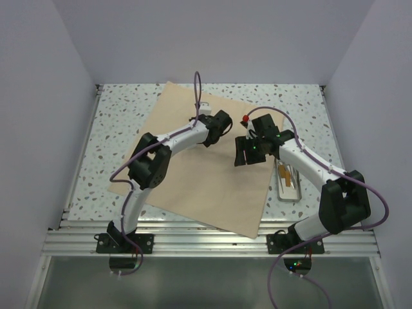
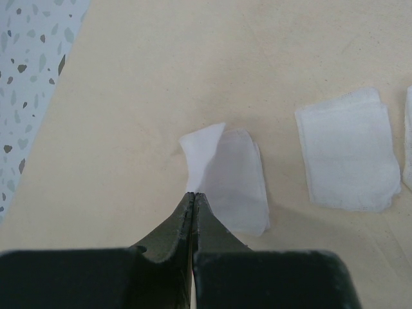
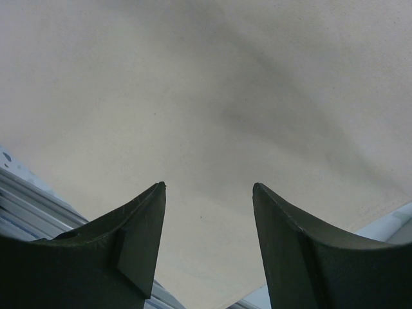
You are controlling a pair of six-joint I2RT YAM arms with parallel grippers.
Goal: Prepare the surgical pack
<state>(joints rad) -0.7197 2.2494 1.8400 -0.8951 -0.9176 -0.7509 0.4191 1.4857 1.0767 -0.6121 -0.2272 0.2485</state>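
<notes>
1. tan cloth first: the surgical pack (image 1: 193,183) lies open as one wide flat sheet. it is turned cornerwise on the speckled table (image 1: 109,135), and its near corner reaches over the aluminium rail (image 1: 193,239).
2. left gripper (image 2: 194,193) is down over the far part of the sheet, jaws pressed tight together on the near corner of a gauze square (image 2: 235,177) (that corner stands up off the cloth, rising straight out of the tips).
3. second gauze square (image 2: 347,158) lies flat on the cloth to the right of the first, not touching it. a third gauze square (image 2: 409,138) shows only as a sliver at the edge of the left wrist view.
4. right gripper (image 3: 209,187) hangs above bare cloth near the sheet's middle, jaws standing well apart, nothing between them.
5. metal tray (image 1: 288,195) sits on the table just beside the sheet's right edge, next to the right arm, with slim instruments (image 1: 288,177) lying in it (too small to name).
</notes>
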